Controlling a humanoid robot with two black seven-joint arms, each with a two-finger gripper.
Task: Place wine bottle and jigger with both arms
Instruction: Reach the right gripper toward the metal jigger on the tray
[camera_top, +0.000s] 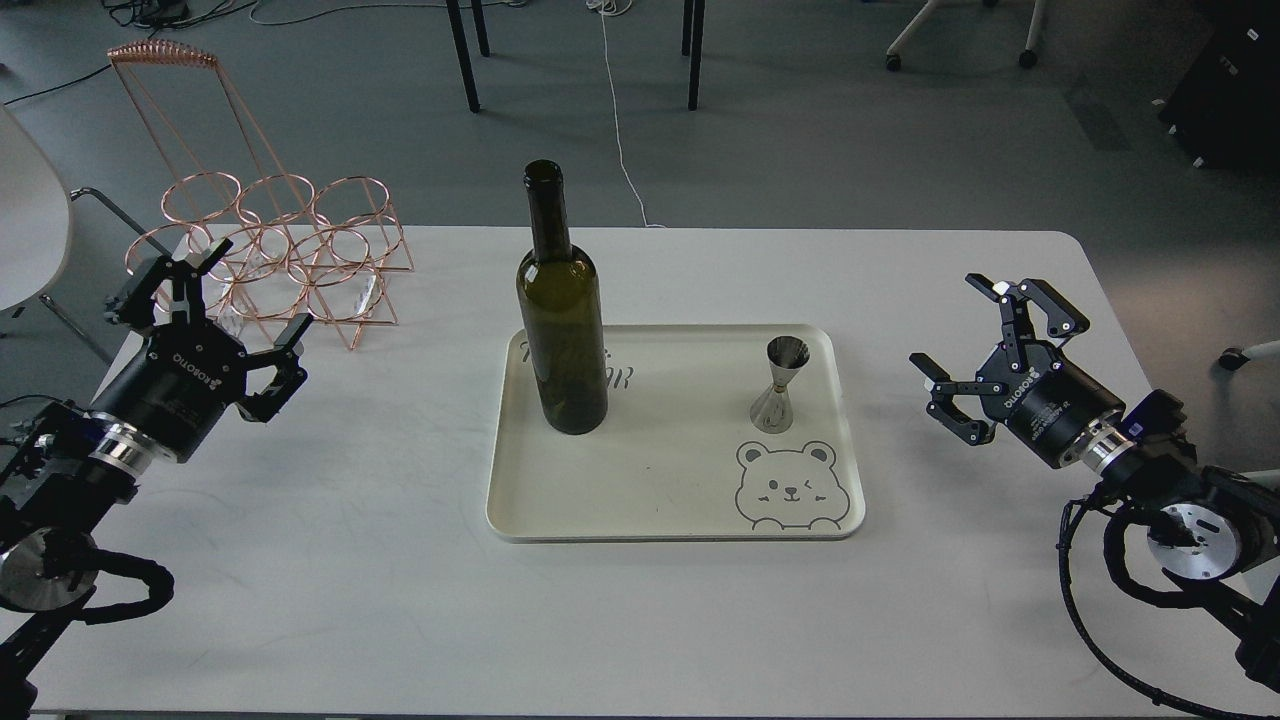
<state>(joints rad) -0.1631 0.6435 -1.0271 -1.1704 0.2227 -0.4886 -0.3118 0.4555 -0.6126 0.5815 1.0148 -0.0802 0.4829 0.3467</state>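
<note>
Bottle (561, 330), dark olive glass, unlabelled, upright at tray (520, 500) left edge; jigger (781, 385), shiny steel hourglass, upright near right edge; left gripper (236, 308) and right gripper (972, 345) both spread, empty, at tabletop (350, 560) sides

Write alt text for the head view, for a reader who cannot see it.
A tall dark olive-green glass wine bottle and a small silver hourglass-shaped metal jigger stand upright and apart on a cream tray with a bear drawing, centred on a white table. The open black left gripper and right gripper flank the tray, holding nothing; a copper wire rack stands far left.
</note>
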